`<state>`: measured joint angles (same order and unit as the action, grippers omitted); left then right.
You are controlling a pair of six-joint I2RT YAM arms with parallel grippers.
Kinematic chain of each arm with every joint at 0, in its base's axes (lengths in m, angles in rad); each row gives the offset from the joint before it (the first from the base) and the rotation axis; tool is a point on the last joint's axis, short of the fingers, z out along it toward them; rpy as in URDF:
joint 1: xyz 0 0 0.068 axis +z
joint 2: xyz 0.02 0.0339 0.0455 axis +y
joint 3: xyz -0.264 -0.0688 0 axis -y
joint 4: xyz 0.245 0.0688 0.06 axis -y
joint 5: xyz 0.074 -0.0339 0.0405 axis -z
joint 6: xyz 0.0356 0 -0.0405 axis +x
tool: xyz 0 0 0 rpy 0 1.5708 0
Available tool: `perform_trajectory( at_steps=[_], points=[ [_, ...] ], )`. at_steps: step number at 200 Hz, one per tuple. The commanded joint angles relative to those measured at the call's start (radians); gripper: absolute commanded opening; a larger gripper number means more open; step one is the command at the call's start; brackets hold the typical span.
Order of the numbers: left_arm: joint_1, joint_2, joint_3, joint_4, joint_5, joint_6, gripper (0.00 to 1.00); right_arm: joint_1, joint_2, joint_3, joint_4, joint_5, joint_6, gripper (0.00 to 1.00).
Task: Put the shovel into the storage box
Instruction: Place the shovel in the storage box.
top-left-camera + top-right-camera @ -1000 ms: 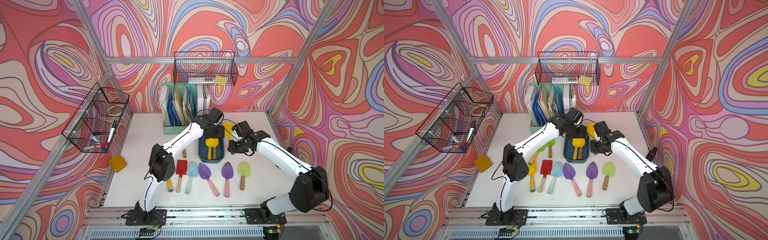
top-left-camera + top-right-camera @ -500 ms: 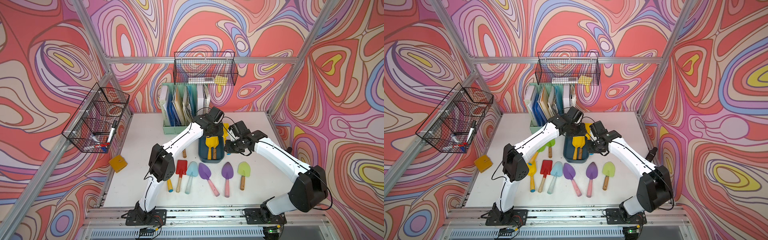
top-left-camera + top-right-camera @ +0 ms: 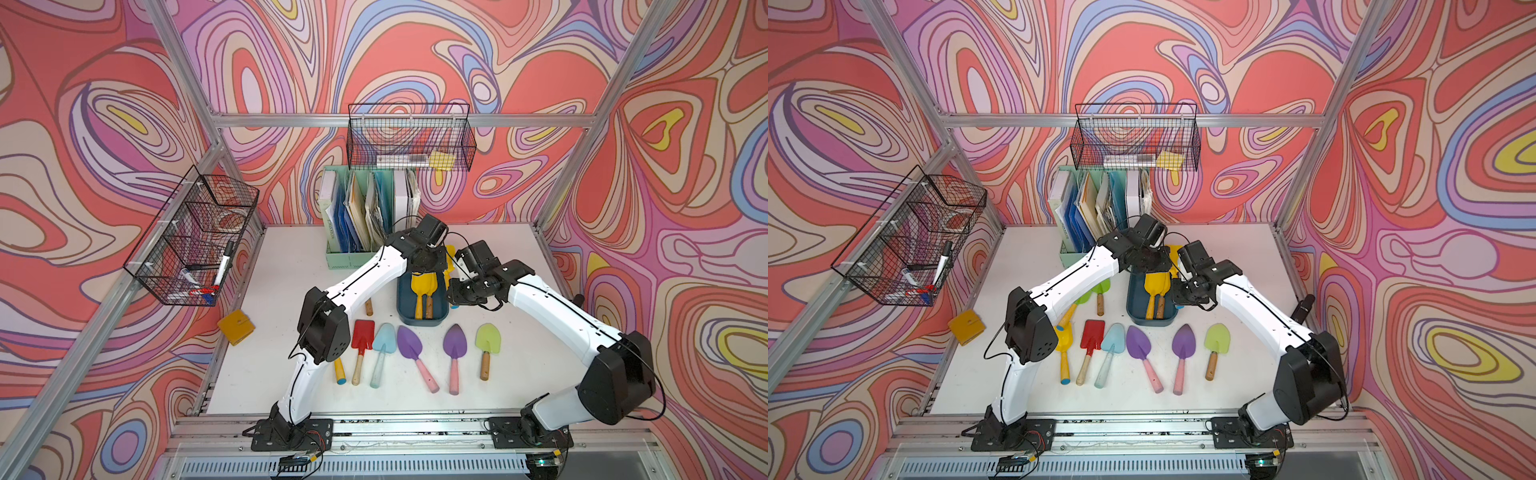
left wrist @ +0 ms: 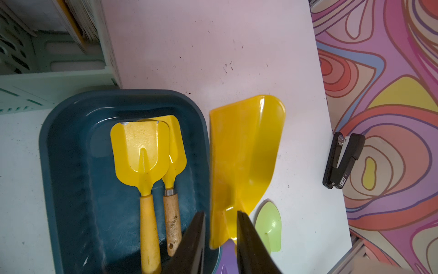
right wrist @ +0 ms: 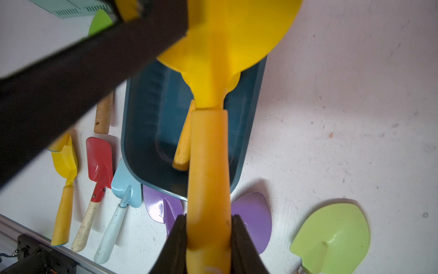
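**The shovel** (image 5: 208,154), a yellow scoop with an orange-yellow handle, is held off the table (image 4: 213,47). It runs alongside the storage box (image 4: 45,147), close by the rim on the robot's right and not over the opening. We judge the step in hand to be the carry to the box, perhaps with a hand-over between the arms; the shovel is not yet inside. The right claw (image 5: 208,218) is clamped narrowly on the handle, one finger pressed to each side. The left claw (image 4: 221,212) stands narrow about the blade's side edge. One finger seems to touch the blade, but we cannot tell whether it grips. The next move, in our judgement, calls for shifting the shovel sideways over the opening. It should then be lined up lengthwise beside the two yellow shovels (image 4: 142,147) already in the box and lowered before release.
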<state>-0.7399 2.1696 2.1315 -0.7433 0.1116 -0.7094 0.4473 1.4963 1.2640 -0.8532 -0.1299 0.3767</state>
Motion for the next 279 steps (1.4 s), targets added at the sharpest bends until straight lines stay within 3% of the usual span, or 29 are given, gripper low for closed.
perform_trajectory(
  at_steps=[1,28,52,105,135,156,279],
  points=[
    [0.002,0.016,-0.013,0.022,-0.012,-0.012,0.22,0.010,-0.013,0.026,0.029,-0.016,0.002,0.00],
    [0.002,0.018,-0.015,0.024,-0.017,-0.013,0.07,0.010,-0.017,0.024,0.029,-0.017,0.004,0.00],
    [0.002,0.021,-0.016,0.023,-0.020,-0.013,0.00,0.011,-0.017,0.022,0.031,-0.017,0.005,0.00],
    [0.004,0.032,-0.015,0.005,-0.031,-0.013,0.00,0.011,-0.018,0.023,0.034,-0.017,0.006,0.00],
    [0.010,0.038,-0.016,-0.020,-0.047,-0.010,0.00,0.011,-0.025,0.020,0.028,-0.008,0.007,0.39],
    [0.023,0.041,-0.016,-0.044,-0.051,0.001,0.00,0.012,-0.034,0.020,0.014,0.010,0.003,0.50],
    [0.117,0.089,-0.025,-0.140,-0.122,0.189,0.00,0.011,-0.066,-0.009,-0.014,0.049,-0.005,0.52]
  ],
)
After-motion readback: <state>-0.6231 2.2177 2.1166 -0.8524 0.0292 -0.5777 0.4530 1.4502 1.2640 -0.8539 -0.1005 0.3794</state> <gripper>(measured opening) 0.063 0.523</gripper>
